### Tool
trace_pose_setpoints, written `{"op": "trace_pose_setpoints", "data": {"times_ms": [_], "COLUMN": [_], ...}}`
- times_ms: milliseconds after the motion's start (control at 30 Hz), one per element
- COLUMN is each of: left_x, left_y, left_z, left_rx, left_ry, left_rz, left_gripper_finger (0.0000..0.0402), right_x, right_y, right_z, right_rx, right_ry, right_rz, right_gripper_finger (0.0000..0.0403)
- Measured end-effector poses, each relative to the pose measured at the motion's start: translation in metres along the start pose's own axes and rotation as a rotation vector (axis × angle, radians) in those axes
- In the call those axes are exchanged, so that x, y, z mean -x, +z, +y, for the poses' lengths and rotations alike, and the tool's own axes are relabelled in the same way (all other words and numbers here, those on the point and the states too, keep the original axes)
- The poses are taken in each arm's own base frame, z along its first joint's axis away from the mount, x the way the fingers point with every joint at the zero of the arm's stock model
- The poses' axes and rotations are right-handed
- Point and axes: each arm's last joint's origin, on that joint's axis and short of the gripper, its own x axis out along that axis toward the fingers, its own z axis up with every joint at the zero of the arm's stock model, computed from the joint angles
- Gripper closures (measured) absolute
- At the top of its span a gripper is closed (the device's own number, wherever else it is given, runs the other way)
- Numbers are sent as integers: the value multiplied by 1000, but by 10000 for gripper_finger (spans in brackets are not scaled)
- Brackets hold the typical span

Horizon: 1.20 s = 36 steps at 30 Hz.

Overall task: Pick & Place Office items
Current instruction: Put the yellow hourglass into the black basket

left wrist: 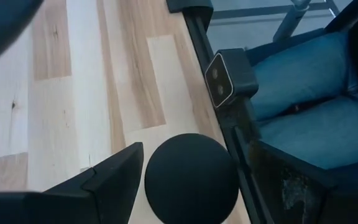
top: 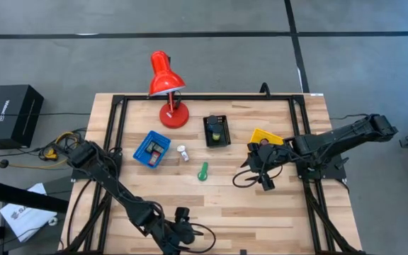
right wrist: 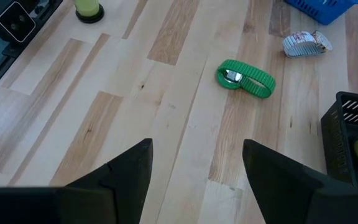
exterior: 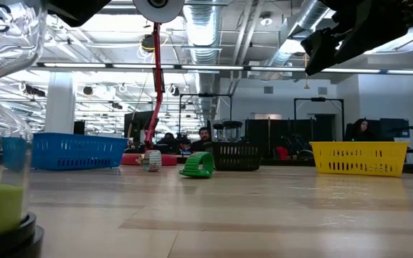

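My left gripper (top: 181, 225) is at the table's near edge, open. A black round disc (left wrist: 191, 179) sits between its fingers, beside the low camera's housing (left wrist: 230, 82). My right gripper (right wrist: 197, 180) hovers open over the table's right middle (top: 264, 177) and holds nothing. A green looped item (right wrist: 246, 79) (top: 202, 171) lies flat on the wood ahead of it. A pale wristwatch (right wrist: 306, 43) (top: 183, 152) lies on its side near the blue bin. In the low view the green item (exterior: 198, 165) and the pale wristwatch (exterior: 151, 160) rest mid-table. My left gripper has the black disc's rim (left wrist: 149, 177) right beside one finger (left wrist: 114, 180). The other finger is a dark shape on the disc's opposite side. I cannot tell whether either finger touches the disc, or whether the disc lies on the table.
A blue bin (top: 151, 149), a black bin (top: 217, 131) holding a yellow item, and a yellow bin (top: 266, 136) stand across the far half. The red desk lamp (top: 167, 88) is at the far edge. A yellow-green thing on a black base (right wrist: 89, 7) stands by the near edge. A person's legs in jeans (left wrist: 303, 81) are beyond it.
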Motion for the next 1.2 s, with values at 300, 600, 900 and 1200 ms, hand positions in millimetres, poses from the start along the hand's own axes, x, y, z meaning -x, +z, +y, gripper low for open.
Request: {"op": "trace_pose_setpoints", "data": {"times_ms": [300, 600, 900, 1200], "left_x": [0, -6, -7, -8], "left_y": [0, -14, -13, -11], "left_z": [1, 6, 8, 10], "left_rx": [-13, -28, -21, -14], "left_ry": [6, 13, 8, 9], "left_rz": [7, 33, 15, 8], "left_gripper_finger": [117, 117, 117, 145], "right_x": [0, 0, 0, 0], "right_y": [0, 0, 0, 0], "right_z": [0, 0, 0, 0], "right_rx": [0, 0, 0, 0], "right_ry": [0, 0, 0, 0], "right_rz": [0, 0, 0, 0], "right_gripper_finger": [163, 163, 163, 163]}}
